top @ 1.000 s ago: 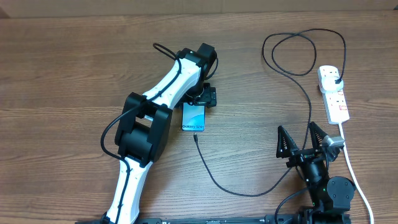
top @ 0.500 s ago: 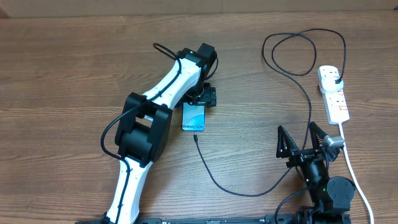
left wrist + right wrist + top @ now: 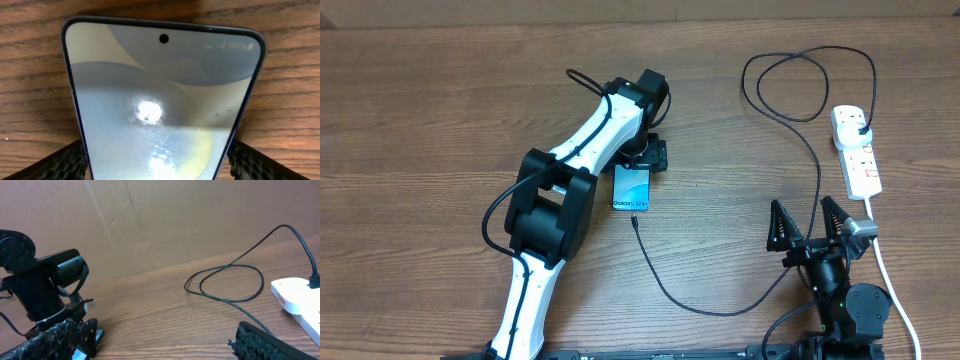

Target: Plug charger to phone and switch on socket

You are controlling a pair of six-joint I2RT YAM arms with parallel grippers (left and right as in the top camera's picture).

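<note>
While the left gripper (image 3: 156,161) clasps the phone (image 3: 632,189) by its long edges mid-table, the charger (image 3: 634,217) meeting its near edge, the right gripper (image 3: 801,204) hangs wide and empty. To do the next step well, it should reach the socket (image 3: 857,152) without snagging the charger, then press the switch squarely.

Your table (image 3: 440,120) of brown wood grain, with a plain tan wall (image 3: 165,225) behind it.
From overhead, you see the table fill almost the whole view, its grain running left to right in dark and mid-brown streaks under even light. A paler tan strip (image 3: 520,8) runs along the top edge. From the right wrist, you see the wall rise at the table's far edge, flat and matte, with faint slanted creases and a few small marks.
</note>
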